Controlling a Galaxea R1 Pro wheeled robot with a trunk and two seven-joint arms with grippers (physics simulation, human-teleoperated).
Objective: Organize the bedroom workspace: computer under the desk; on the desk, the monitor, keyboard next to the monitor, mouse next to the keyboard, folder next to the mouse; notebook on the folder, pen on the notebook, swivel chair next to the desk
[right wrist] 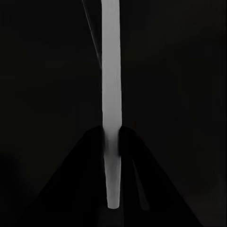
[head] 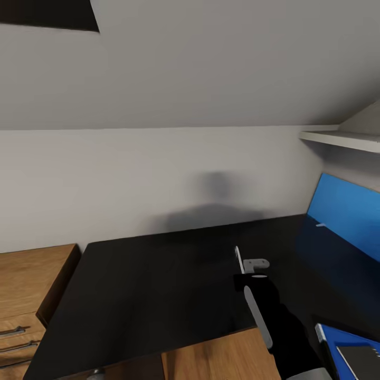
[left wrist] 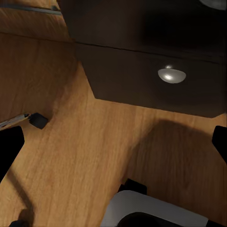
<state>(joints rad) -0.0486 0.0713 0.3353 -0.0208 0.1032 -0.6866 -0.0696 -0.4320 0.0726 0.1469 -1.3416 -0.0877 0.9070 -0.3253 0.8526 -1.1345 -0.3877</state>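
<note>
Room: plain grey walls under a sloped ceiling, wood floor below.
Dresser: light wood, at the far left, just beside the surface's left end.
Surface: the desk's black top, bare across its left and middle.
Left gripper: hangs low over the floor in front of the dark drawer unit; its fingers are spread wide with nothing between them.
Caster: one small black wheel on a chrome leg, probably the swivel chair's.
Right gripper: held over the middle-right of the surface, its fingers clenched on the pen.
Pen: a thin pale stick, held near one end and sticking out straight past the fingertips, above the surface and not yet on the notebook.
Folder: bright blue, lying flat at the near right corner of the surface.
Notebook: grey, lying on top of the folder.
Back panel: blue, along the surface's right edge, below a white shelf.
Handling: the pen looks light, stiff and smooth, likely to roll if let go from any height; a pinch near one end suits it, and it should be laid down flat and low on the notebook.
Count: one pen, one folder, one notebook, two round drawer knobs.
</note>
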